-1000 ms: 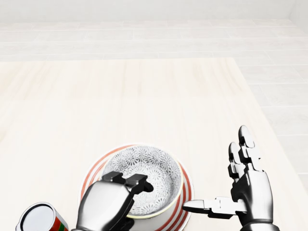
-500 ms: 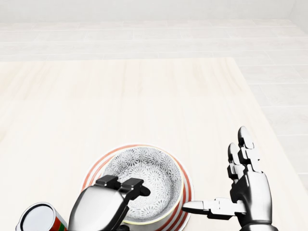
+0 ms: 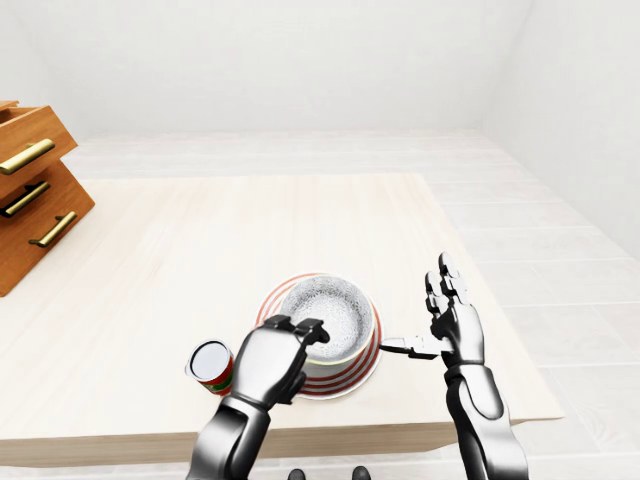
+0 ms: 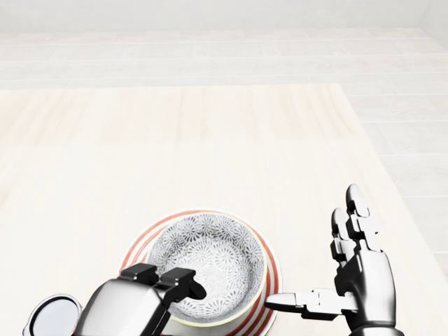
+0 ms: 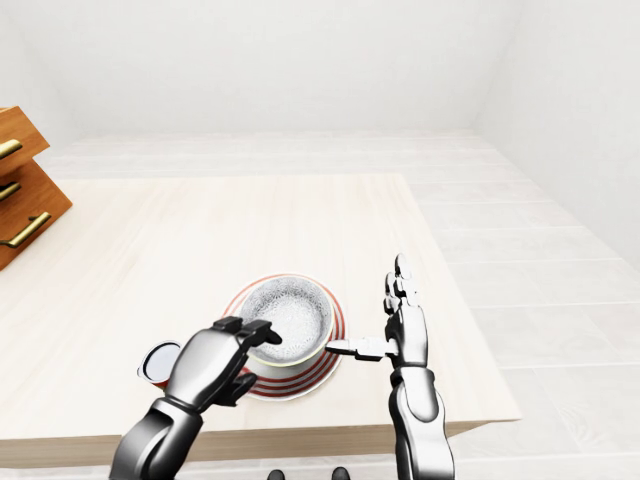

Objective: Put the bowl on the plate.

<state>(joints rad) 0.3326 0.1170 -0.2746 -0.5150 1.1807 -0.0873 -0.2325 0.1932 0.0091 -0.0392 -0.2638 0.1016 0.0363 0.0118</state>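
Observation:
The white patterned bowl (image 4: pixel 213 259) sits upright on the red-striped plate (image 4: pixel 142 246) near the bottom of the head view. My left hand (image 4: pixel 176 287) comes in from the bottom left. Its fingers (image 4: pixel 183 278) are curled at the bowl's near-left rim, and I see no grip on it. My right hand (image 4: pixel 320 269) stands open just right of the plate, fingers up and thumb pointing at the plate's edge without touching the bowl.
A red, green and white can (image 3: pixel 211 365) stands just left of the plate, partly hidden by my left hand. A wooden drawer unit (image 3: pixel 30 190) with brass handles sits at the table's far left. The table's right edge (image 3: pixel 490 290) runs close to my right hand.
My left hand has drawn back toward the bottom left, off the bowl's middle to its rim. Bowl, plate and right hand have stayed put.

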